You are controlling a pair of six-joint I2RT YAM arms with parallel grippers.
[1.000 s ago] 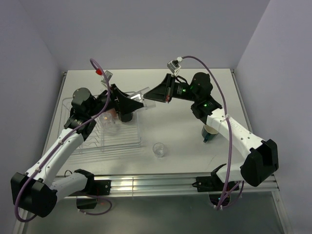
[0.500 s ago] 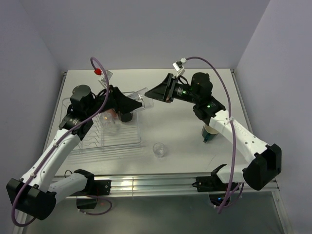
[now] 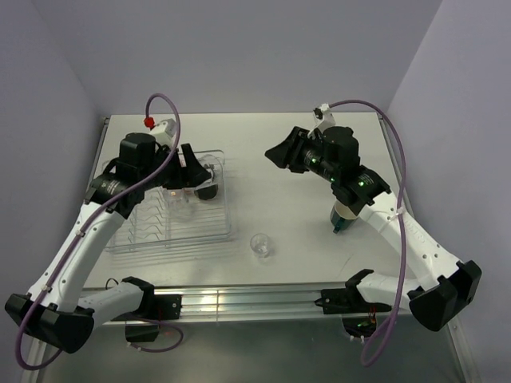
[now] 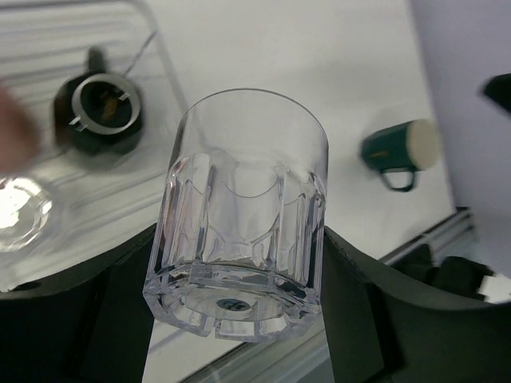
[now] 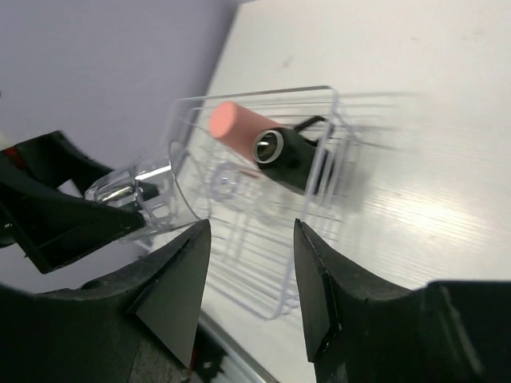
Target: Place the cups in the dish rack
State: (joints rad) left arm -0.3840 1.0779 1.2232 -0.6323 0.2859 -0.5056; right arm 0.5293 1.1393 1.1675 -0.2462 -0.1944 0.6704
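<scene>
Inside dish rack (image 3: 226, 233), 3 cups (image 5: 239, 124); 1 tumbler (image 4: 239, 199) in left gripper (image 4: 238, 275); right gripper (image 5: 251, 275) wide.

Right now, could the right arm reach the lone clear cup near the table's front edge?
Probably yes: the right end effector is open and empty, and the clear cup stands alone, nothing between them.

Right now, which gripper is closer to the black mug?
Left. The left gripper, holding a clear tumbler, is over the dish rack beside the black mug; the right gripper is out past the rack's right edge.
</scene>
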